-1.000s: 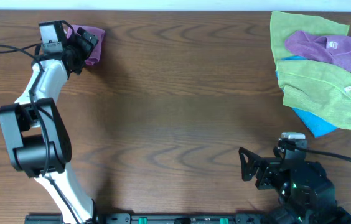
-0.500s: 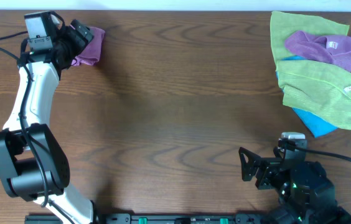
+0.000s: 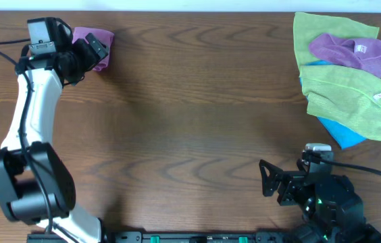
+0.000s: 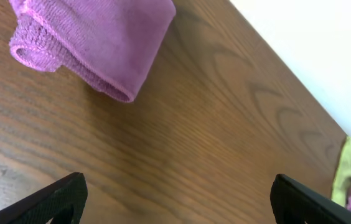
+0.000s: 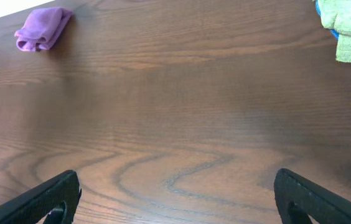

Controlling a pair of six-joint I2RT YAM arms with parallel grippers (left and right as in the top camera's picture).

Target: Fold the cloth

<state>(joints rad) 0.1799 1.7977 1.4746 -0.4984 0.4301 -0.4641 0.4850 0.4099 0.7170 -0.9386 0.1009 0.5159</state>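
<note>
The cloth [image 3: 100, 42] lies folded into a small pinkish-purple bundle at the table's far left corner. It fills the upper left of the left wrist view [image 4: 94, 43] and shows small at the top left of the right wrist view [image 5: 43, 29]. My left gripper [image 3: 89, 59] is open well above the cloth, on its near-left side. Only bare wood shows between its fingertips [image 4: 57, 199]. My right gripper [image 3: 265, 179] stands open near the front right edge and holds nothing [image 5: 177, 186].
A pile of other cloths sits at the far right: lime-green cloths [image 3: 346, 101], a darker violet cloth [image 3: 349, 50] with a white label, and a blue cloth [image 3: 342, 135] underneath. The lime-green pile's edge [image 5: 350, 31] shows in the right wrist view.
My left wrist has risen higher above the cloth, and its fingers have swung slightly toward the near side. The cloth and the right arm have not moved.
</note>
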